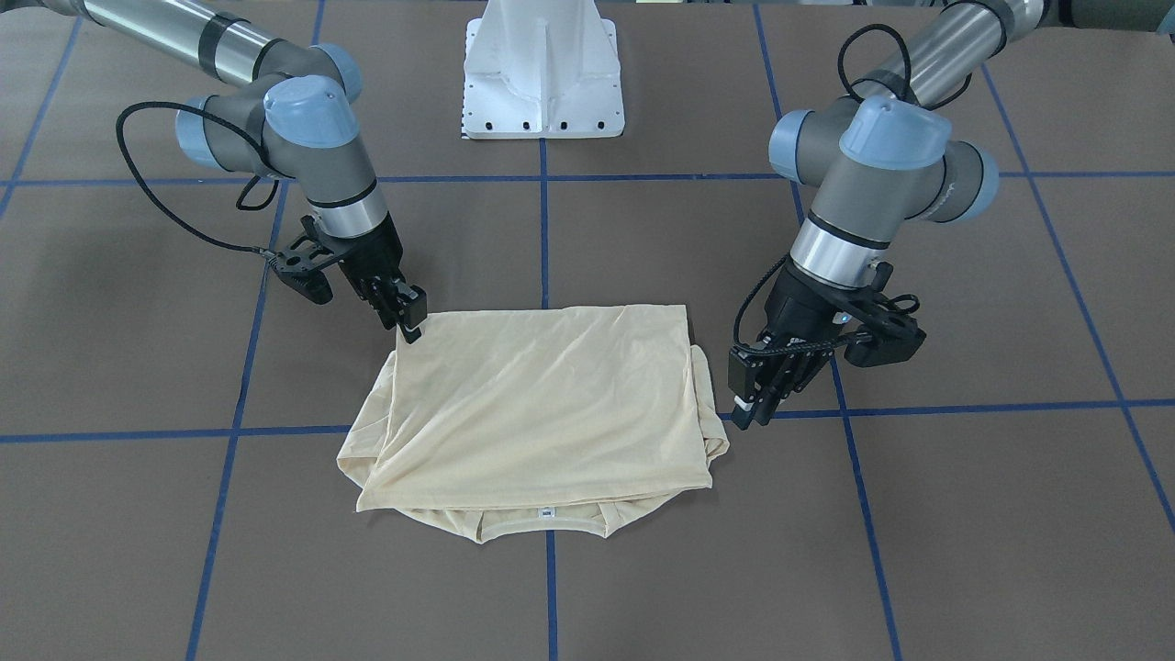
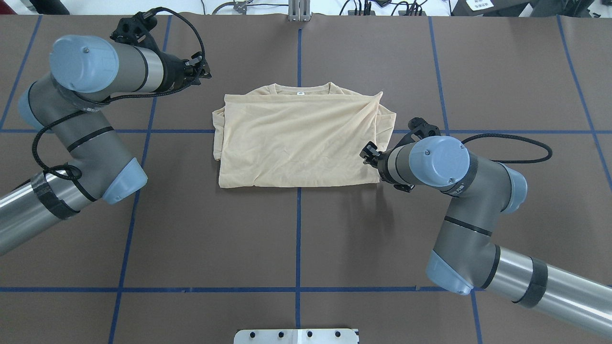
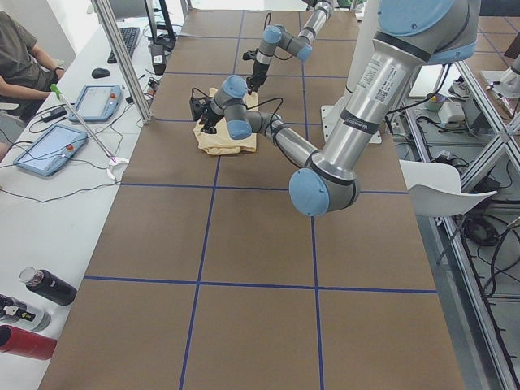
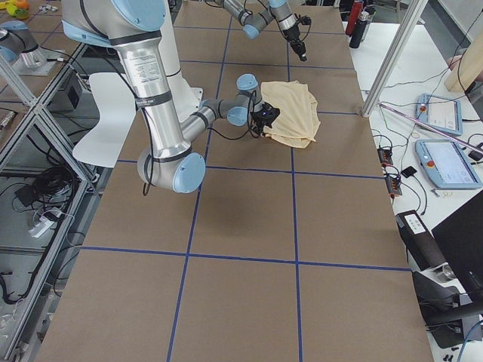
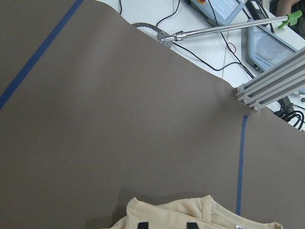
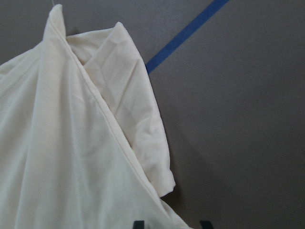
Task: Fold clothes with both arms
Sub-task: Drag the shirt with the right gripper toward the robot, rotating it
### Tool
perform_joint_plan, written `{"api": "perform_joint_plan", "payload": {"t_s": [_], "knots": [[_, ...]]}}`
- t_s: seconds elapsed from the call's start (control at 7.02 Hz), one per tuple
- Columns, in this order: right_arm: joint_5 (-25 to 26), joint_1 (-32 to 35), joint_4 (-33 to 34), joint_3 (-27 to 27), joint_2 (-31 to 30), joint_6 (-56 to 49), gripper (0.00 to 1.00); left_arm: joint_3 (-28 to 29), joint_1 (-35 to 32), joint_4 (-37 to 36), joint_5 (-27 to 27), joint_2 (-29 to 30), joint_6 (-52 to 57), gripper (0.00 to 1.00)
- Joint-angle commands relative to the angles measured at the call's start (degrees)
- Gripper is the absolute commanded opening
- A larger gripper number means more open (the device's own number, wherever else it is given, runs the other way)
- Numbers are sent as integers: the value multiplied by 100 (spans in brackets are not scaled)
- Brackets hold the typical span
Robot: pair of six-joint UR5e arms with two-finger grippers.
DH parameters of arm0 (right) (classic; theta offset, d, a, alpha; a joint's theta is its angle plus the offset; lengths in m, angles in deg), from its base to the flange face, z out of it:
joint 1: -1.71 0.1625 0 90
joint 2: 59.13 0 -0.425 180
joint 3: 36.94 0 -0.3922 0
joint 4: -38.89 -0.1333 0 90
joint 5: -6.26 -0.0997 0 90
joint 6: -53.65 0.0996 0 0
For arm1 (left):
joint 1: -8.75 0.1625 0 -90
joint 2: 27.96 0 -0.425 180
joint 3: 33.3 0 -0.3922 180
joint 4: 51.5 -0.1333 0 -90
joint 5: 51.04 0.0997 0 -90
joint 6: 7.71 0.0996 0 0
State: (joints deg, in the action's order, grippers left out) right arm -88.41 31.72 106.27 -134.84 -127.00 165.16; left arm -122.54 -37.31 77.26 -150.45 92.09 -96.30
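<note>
Reaching in over the near left corner of the worktop [image 2: 191, 248] and bending back toward its far edge: the left arm [image 2: 91, 143]. At its end, the left gripper [image 1: 748, 408], fingers [image 5: 140, 224] parted with nothing between them, just beside the left side of the shirt [image 2: 296, 143] and not touching it. In the middle of the worktop's far half, astride the centre blue tape line [image 2: 299, 239]: the pale cream-yellow shirt, lying flat and folded into a rough rectangle. Collar [image 2: 299, 87] toward the far edge, with the small white neck label [image 2: 301, 93] showing in it. Top layer drawn up almost to the collar, creased on the diagonal and peaked at its far right corner; bunched folds of cloth poking out along both sides. At the shirt's near right corner, the right gripper [image 1: 410, 326], touching the cloth there, fingertips [image 6: 138, 224] apart and astride the folded edge, not closed on it. Behind it, stretching in over the near right corner of the worktop, the right arm [image 2: 468, 224]. At the middle of the near edge, the white pedestal [image 1: 542, 73].
</note>
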Motion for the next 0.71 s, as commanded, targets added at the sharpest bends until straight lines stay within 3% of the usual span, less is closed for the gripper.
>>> {"api": "perform_joint_plan", "payload": {"t_s": [0.0,0.43,0.57], "knots": [[1,5,-6,-88,-129,3,0,-5,0,0,0,0,0,38],[-43,-56,3,-650,-455,12,0,-14,0,0,-9,0,-9,38],[-43,-135,377,-982,-481,55,0,-14,0,0,-17,0,-9,38]]}}
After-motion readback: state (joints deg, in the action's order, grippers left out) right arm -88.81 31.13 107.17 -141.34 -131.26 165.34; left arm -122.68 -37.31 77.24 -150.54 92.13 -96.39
